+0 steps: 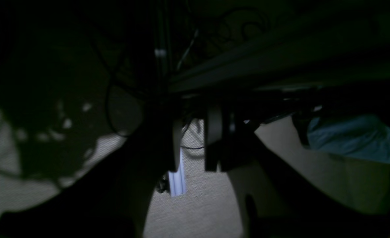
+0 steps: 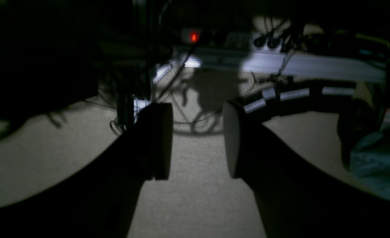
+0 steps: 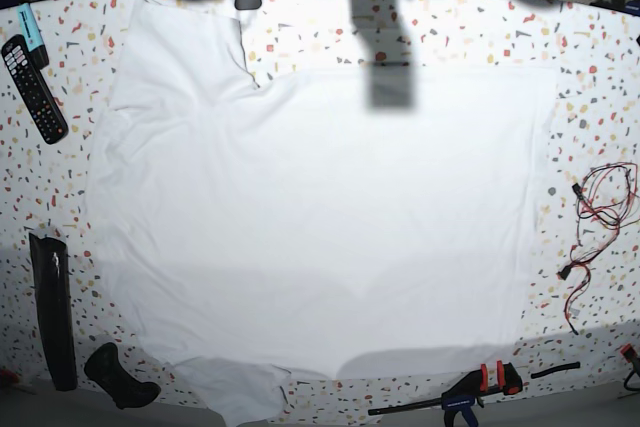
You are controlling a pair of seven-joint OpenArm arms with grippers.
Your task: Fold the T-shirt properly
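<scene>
The T-shirt (image 3: pixel 320 217) is a big plain white cloth lying flat on the speckled table (image 3: pixel 590 77). One sleeve (image 3: pixel 185 42) points to the far left corner, the other (image 3: pixel 245 387) hangs at the near edge. Neither arm appears in the base view. In the dark left wrist view my left gripper (image 1: pixel 195 145) faces a carpeted floor, a narrow gap showing between its fingers (image 1: pixel 213 142) and nothing in it. My right gripper (image 2: pixel 196 142) also faces the floor, about half open and empty. No shirt shows in either wrist view.
A black remote (image 3: pixel 32 87) and a teal item (image 3: pixel 30 22) lie at the table's far left, a long black object (image 3: pixel 52 307) at the near left. A clamp (image 3: pixel 470 392) sits at the near edge, red wires (image 3: pixel 600 217) at the right. Cables and a lit power strip (image 2: pixel 194 36) lie on the floor.
</scene>
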